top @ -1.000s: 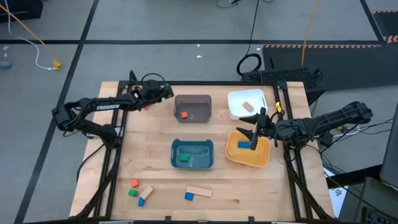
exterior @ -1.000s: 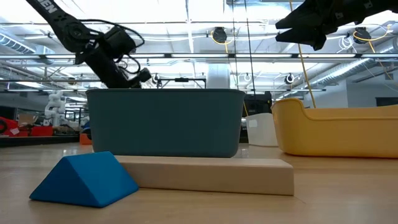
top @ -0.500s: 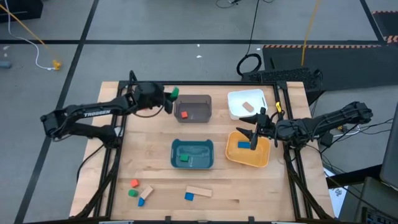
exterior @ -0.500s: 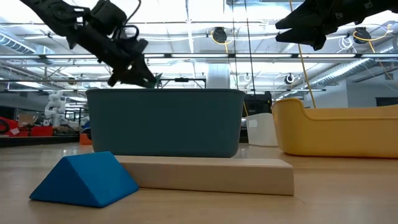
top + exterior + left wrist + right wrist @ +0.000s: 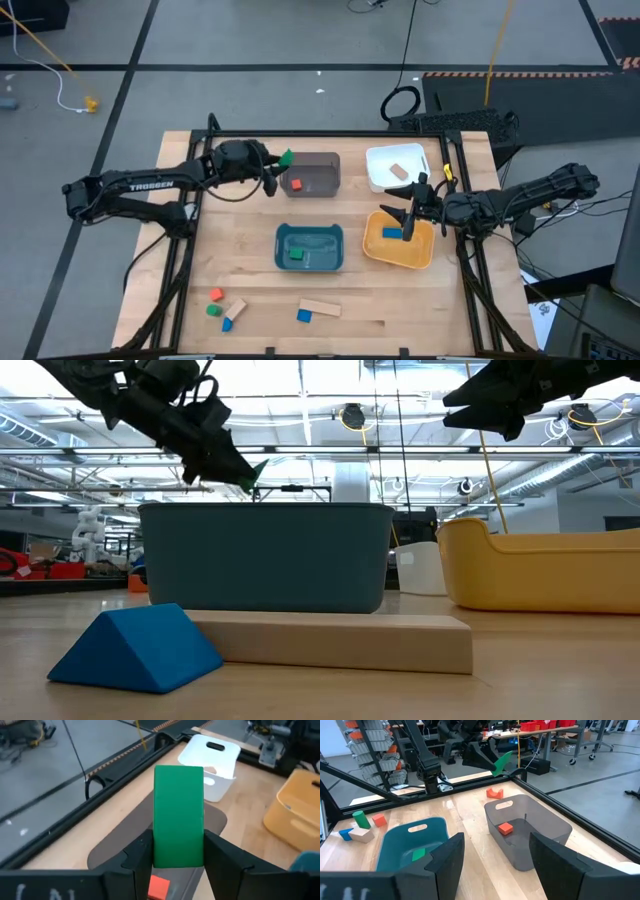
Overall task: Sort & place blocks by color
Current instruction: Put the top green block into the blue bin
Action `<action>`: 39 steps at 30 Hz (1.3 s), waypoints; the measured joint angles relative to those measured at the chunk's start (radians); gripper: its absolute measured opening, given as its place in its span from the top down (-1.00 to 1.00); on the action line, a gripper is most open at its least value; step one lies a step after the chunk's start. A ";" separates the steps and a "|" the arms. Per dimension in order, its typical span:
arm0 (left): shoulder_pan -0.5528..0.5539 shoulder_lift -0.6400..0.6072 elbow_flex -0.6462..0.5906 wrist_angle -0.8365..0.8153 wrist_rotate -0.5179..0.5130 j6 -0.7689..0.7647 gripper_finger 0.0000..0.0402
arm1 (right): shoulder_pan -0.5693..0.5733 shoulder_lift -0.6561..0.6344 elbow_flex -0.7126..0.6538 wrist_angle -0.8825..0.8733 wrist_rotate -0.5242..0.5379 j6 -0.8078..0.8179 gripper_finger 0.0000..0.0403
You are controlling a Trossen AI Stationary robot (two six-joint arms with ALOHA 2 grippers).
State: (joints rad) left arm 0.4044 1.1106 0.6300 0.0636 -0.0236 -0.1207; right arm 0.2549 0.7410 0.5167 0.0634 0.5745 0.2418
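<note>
Left pincer (image 5: 277,164) sits upper left of centre in the high view, clamped on a green block (image 5: 286,158) right at the left rim of the grey bin (image 5: 326,160), which has a red block (image 5: 296,184) inside. Centre, the teal bin (image 5: 310,232) holds another green block (image 5: 296,254). Right pincer (image 5: 406,213) hangs spread wide, holding nothing, over the yellow bin (image 5: 400,252) and its blue block (image 5: 391,234).
</note>
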 joint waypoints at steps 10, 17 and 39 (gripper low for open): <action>0.046 0.000 0.000 0.079 -0.083 0.117 0.25 | 0.000 0.000 0.000 0.000 0.000 0.000 -0.07; 0.123 -0.097 0.001 0.028 0.011 0.308 0.27 | 0.000 0.000 0.000 0.000 0.000 0.000 -0.07; -0.287 -0.012 0.000 -0.216 0.330 0.084 0.27 | 0.000 0.000 0.000 0.000 0.000 0.000 -0.07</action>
State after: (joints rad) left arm 0.1170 1.0988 0.6300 -0.1524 0.3065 -0.0368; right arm 0.2549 0.7410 0.5166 0.0631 0.5747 0.2418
